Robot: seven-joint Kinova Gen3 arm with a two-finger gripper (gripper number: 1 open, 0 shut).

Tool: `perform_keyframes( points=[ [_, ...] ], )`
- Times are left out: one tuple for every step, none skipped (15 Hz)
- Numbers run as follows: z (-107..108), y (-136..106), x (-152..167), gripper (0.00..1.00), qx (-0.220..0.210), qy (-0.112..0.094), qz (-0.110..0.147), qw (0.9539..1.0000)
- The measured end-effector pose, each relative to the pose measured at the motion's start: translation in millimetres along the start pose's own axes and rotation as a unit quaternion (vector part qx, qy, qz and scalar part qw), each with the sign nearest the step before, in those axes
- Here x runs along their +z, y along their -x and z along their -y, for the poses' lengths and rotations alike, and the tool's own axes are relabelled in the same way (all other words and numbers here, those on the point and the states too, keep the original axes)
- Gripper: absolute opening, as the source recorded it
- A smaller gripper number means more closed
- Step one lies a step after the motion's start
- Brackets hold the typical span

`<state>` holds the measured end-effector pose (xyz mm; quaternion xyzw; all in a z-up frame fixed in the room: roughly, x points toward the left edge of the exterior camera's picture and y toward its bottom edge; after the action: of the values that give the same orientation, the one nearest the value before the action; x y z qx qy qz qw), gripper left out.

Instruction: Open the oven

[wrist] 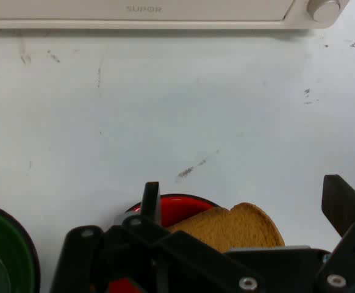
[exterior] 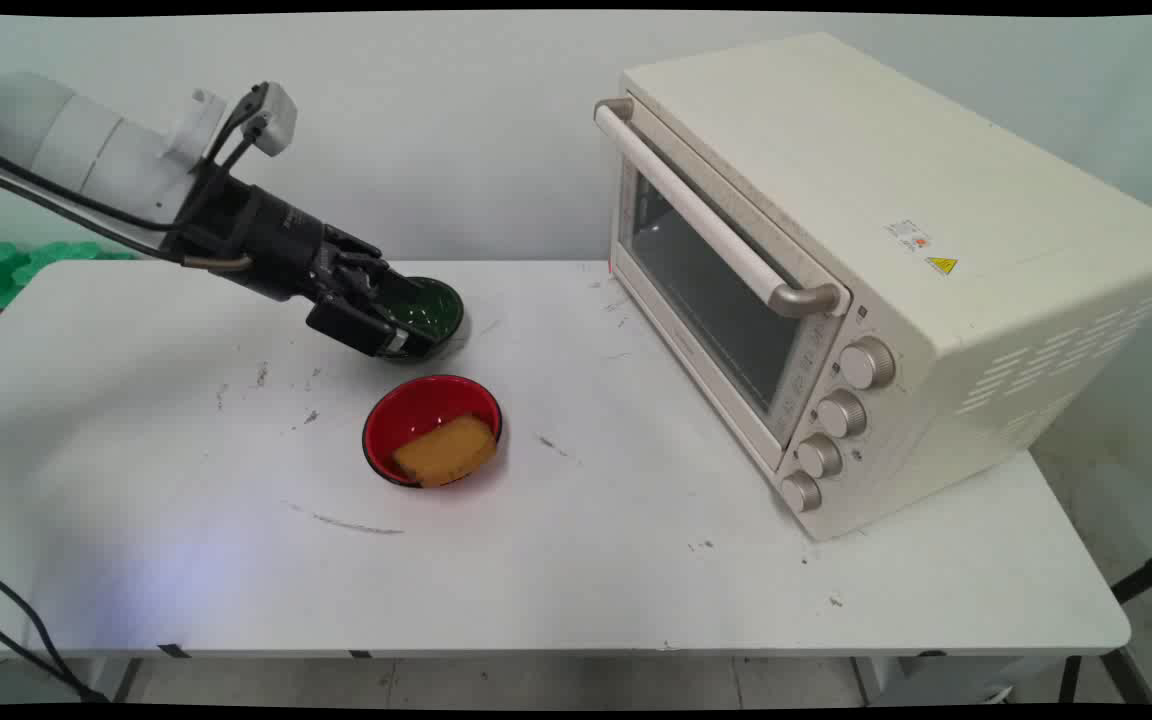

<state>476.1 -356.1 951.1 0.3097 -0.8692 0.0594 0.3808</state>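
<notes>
My gripper (exterior: pixel 404 315) hangs low over the table at the left side of a dark green bowl (exterior: pixel 438 305), and its fingers are open with nothing between them. A red bowl (exterior: pixel 383 420) holding a slice of toast (exterior: pixel 446 450) sits just in front of the green bowl. In the hand view the two fingertips stand wide apart around my gripper (wrist: pixel 244 198). Between and beyond them show the toast (wrist: pixel 241 224) and the red bowl (wrist: pixel 179 206). The green bowl (wrist: pixel 3 259) lies outside the fingers at the lower left.
A cream toaster oven (exterior: pixel 836 230) with its glass door closed fills the right half of the white table (exterior: pixel 636 570). Its lower front (wrist: pixel 165 13) and a knob (wrist: pixel 324 9) cross the top of the hand view. Green material (exterior: pixel 6 265) lies beyond the table's left end.
</notes>
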Motion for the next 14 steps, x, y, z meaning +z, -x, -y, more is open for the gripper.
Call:
perform_keyframes(
  points=[
    [0,0,0,1.00,-0.001,0.000,0.001,1.0000],
    [-1,0,-1,1.00,-0.001,0.000,0.002,1.0000],
    [-1,0,-1,1.00,-0.002,0.000,0.003,1.0000],
    [-1,-1,-1,1.00,-0.003,0.000,0.003,1.0000],
    [-2,-1,-2,1.00,-0.005,0.000,0.004,1.0000],
    [-2,-4,-3,1.00,-0.007,0.000,0.004,1.0000],
    [-2,-7,-4,1.00,-0.009,-0.001,0.004,0.9999],
    [-2,-10,-5,1.00,-0.012,-0.002,0.003,0.9999],
    [-2,-14,-6,1.00,-0.014,-0.003,0.002,0.9999],
    [-2,-20,-6,1.00,-0.017,-0.004,0.001,0.9998],
    [-2,-26,-7,1.00,-0.021,-0.006,0.000,0.9998],
    [-1,-32,-7,1.00,-0.024,-0.007,-0.001,0.9997],
    [-1,-39,-8,1.00,-0.027,-0.008,-0.002,0.9996],
    [0,-46,-8,1.00,-0.029,-0.009,-0.003,0.9995]
  ],
)
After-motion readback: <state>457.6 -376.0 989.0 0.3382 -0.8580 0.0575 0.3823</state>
